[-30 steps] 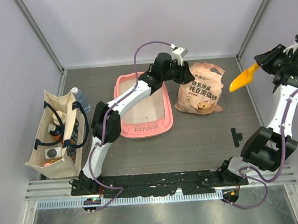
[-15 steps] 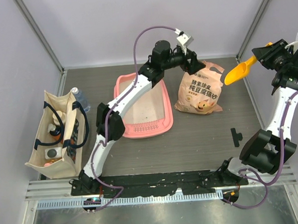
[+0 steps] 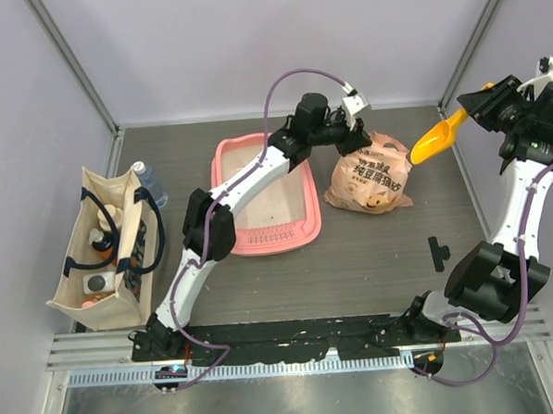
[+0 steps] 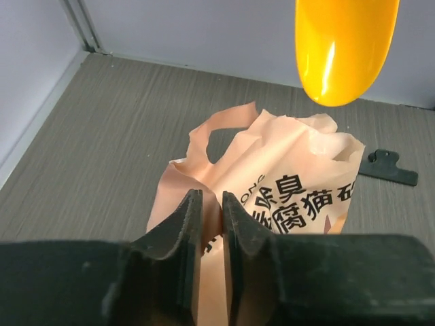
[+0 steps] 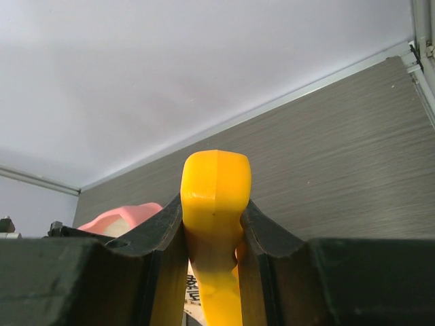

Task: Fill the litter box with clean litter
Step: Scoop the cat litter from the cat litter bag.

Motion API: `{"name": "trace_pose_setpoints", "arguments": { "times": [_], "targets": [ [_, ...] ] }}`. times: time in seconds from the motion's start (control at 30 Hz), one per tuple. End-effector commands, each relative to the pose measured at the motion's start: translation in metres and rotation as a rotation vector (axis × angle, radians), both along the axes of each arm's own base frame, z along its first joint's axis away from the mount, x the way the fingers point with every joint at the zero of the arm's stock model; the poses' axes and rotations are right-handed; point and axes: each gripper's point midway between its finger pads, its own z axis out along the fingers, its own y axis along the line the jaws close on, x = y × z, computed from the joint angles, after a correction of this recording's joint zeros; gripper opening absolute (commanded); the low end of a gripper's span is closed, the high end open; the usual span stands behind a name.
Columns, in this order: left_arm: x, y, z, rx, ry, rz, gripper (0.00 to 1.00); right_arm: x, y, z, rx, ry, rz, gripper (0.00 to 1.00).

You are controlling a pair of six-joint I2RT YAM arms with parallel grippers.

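The bag (image 4: 285, 176) rim is pinched by the left tool (image 4: 209, 204) for opening; the scoop (image 3: 434, 143), clamped in the right tool (image 5: 212, 204), is poised above.

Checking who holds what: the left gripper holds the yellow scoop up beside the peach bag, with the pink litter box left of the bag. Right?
No: the right gripper holds the yellow scoop, handle clamped between its jaws in the right wrist view. The left gripper is at the peach bag's rim. The litter box does lie left of the bag.

Peach bag (image 4: 285, 176): Chin. print, "臭" + "腐猫" legible.
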Motion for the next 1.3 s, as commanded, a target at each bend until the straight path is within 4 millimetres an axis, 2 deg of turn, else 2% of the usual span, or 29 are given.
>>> {"name": "trace_pose_setpoints", "arguments": {
  "times": [0.0,0.03,0.07,0.1,0.23,0.3,0.33,0.37,0.4,0.43,0.47,0.6,0.8,0.97,1.1,1.27],
  "targets": [
    [-0.022,0.011,0.090,-0.128,-0.125,-0.013,0.13,-0.006,0.013,0.025,-0.006,-0.055,0.020,0.01],
    [-0.025,0.019,0.094,-0.136,-0.122,0.002,0.09,-0.005,0.017,0.026,-0.008,-0.060,0.029,0.01],
    [-0.023,0.022,0.104,-0.171,-0.133,0.034,0.00,-0.005,0.018,0.029,-0.013,-0.066,0.028,0.01],
    [-0.020,0.027,0.126,-0.234,-0.194,0.062,0.00,-0.004,0.019,0.033,-0.024,-0.076,0.030,0.01],
    [-0.031,0.051,0.151,-0.277,-0.293,0.110,0.00,0.003,0.022,0.034,-0.047,-0.065,0.028,0.01],
    [-0.033,0.058,0.153,-0.275,-0.304,0.114,0.00,0.005,0.023,0.033,-0.048,-0.061,0.030,0.01],
    [-0.034,0.061,0.142,-0.259,-0.289,0.119,0.00,0.005,0.023,0.034,-0.049,-0.062,0.027,0.01],
    [-0.039,0.066,0.148,-0.265,-0.304,0.123,0.00,0.006,0.025,0.034,-0.048,-0.064,0.031,0.01],
    [-0.040,0.069,0.145,-0.256,-0.307,0.126,0.00,0.006,0.027,0.037,-0.053,-0.069,0.036,0.01],
    [-0.040,0.071,0.133,-0.234,-0.299,0.130,0.00,0.007,0.027,0.036,-0.063,-0.067,0.039,0.01],
    [-0.043,0.073,0.135,-0.232,-0.304,0.130,0.00,0.008,0.024,0.037,-0.086,-0.065,0.016,0.01],
    [-0.044,0.072,0.122,-0.210,-0.273,0.118,0.00,0.006,0.033,0.034,-0.168,-0.040,0.004,0.01],
    [-0.041,0.065,0.136,-0.235,-0.280,0.101,0.00,0.007,0.042,0.013,-0.098,0.011,0.020,0.01],
    [-0.040,0.068,0.144,-0.251,-0.293,0.119,0.00,0.010,0.046,-0.002,-0.161,0.055,-0.008,0.01],
    [-0.038,0.074,0.139,-0.241,-0.291,0.147,0.00,0.013,0.044,-0.012,-0.205,0.080,-0.025,0.01],
    [-0.035,0.083,0.142,-0.244,-0.297,0.171,0.00,0.014,0.067,-0.022,-0.155,0.102,0.051,0.01]
  ]
}}
